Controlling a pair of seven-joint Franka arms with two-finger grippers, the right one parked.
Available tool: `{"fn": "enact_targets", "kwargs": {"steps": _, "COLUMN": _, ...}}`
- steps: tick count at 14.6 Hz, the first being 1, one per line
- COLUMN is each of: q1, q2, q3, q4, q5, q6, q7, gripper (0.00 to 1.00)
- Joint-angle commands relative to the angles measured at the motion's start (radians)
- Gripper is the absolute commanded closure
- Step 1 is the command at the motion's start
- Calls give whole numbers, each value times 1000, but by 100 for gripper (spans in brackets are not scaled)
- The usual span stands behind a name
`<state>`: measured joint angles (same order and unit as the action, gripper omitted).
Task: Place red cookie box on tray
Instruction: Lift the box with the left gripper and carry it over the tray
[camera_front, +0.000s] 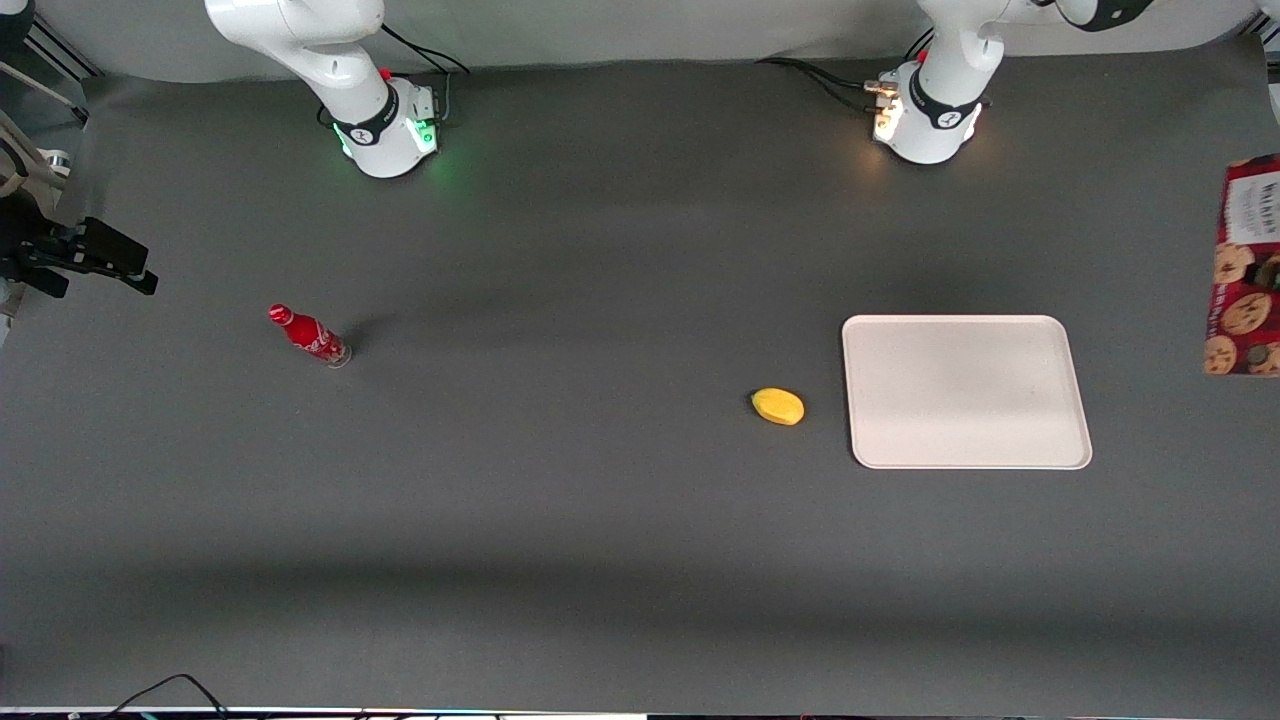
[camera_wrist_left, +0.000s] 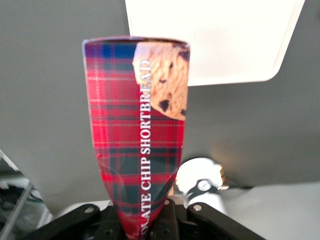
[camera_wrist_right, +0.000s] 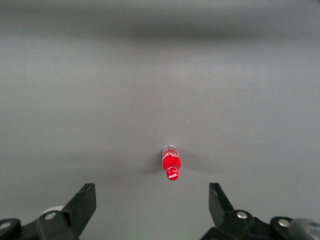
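So, scanning the front view from the parked arm's end: a little red soda bottle (camera_front: 308, 335) stood on the table (camera_front: 560, 520) around mid-height of the frame, well apart from everything else. Further along, a yellow fruit (camera_front: 778, 406), lemon or mango, hard to tell, sat just beside the tray (camera_front: 965, 392), not touching it. The tray had nothing on it.

The red cookie box (camera_front: 1245, 265) was at the very edge of the frame at the working arm's end, partly cut off, with its long axis running up-down in the picture and the white panel at the upper end. It looked lifted off the table rather than lying on it, though that's a guess from how big it showed.

In the left wrist view the pincer (camera_wrist_left: 147, 222) was clamped on one end of the red cookie box (camera_wrist_left: 137, 130), and the carton stuck straight out away from the fingers, its free end pointing at the tray (camera_wrist_left: 225, 40).

That was the bit that mattered: the tray lay from the box toward the frame's centre and a little lower in the front picture, near but not under it. So the carry probably needed a short sideways shift, then a lowering with the long axis kept along the tray.
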<state>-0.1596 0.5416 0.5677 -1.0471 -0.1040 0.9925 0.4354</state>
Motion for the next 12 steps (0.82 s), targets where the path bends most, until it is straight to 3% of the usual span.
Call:
{"fn": "enact_targets", "kwargs": {"steps": 1, "q1": 0, "q2": -105, "q3": -107, "q4": -246, "q5": 40, "q6": 174, "q7": -150, "gripper": 100}}
{"fn": "enact_targets", "kwargs": {"steps": 4, "q1": 3, "q2": -241, "q3": -135, "q4": -659, "q5": 72, "q6": 583, "q7": -150, "gripper": 100}}
{"fn": "enact_targets", "kwargs": {"steps": 6, "q1": 5, "q2": -255, "q3": -147, "q4": -839, "q5": 73, "q6": 820, "q7": -153, "gripper": 100}}
{"fn": "enact_targets", "kwargs": {"steps": 12, "q1": 8, "q2": -226, "q3": -195, "q4": -1125, "q5": 61, "q6": 1250, "q7": -149, "gripper": 100}}
